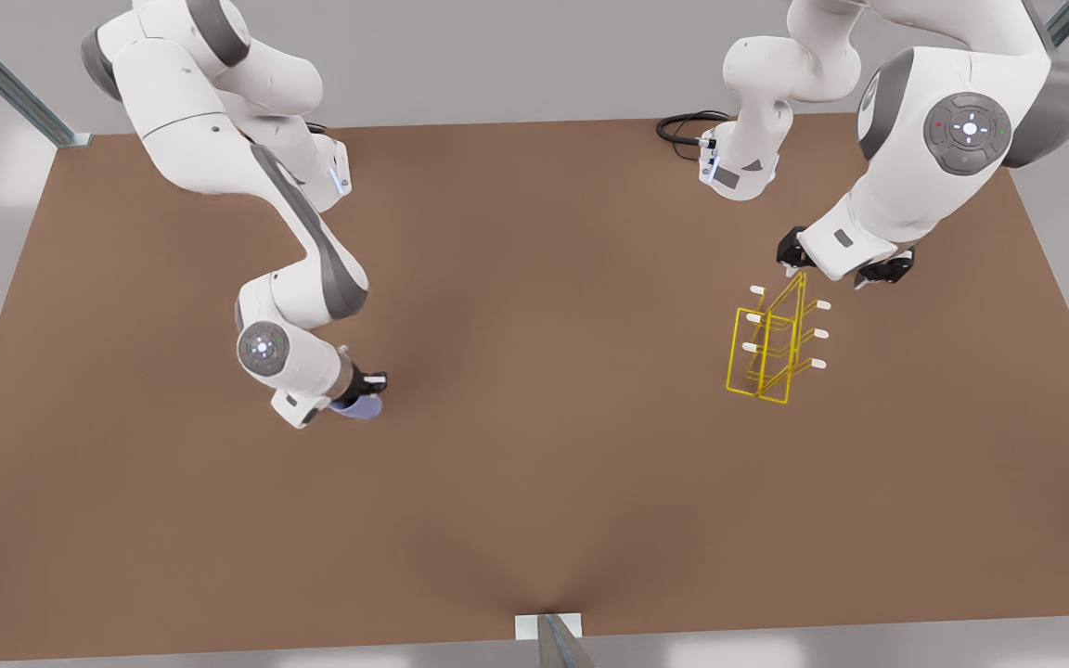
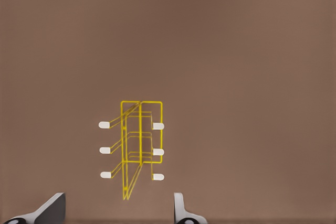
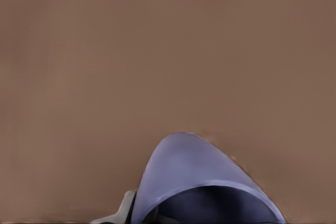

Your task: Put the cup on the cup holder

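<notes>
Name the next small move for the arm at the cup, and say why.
Probably lift: the right gripper sits at the cup, low on the table, far from the cup holder, where the open left gripper waits. Whether it has closed on the cup is unclear.

Both arms have glossy white shells with grey joint bands. Round grey caps carry small lights. The grippers are black; a black cable loops by one base.

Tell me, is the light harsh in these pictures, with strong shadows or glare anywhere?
Front view: soft, even light; the table carries only faint darker patches, and the cup holder casts no crisp shadow. Left wrist view: the cup holder is flatly lit, no glare. Right wrist view: the cup shades gently, its inside dark.
</notes>
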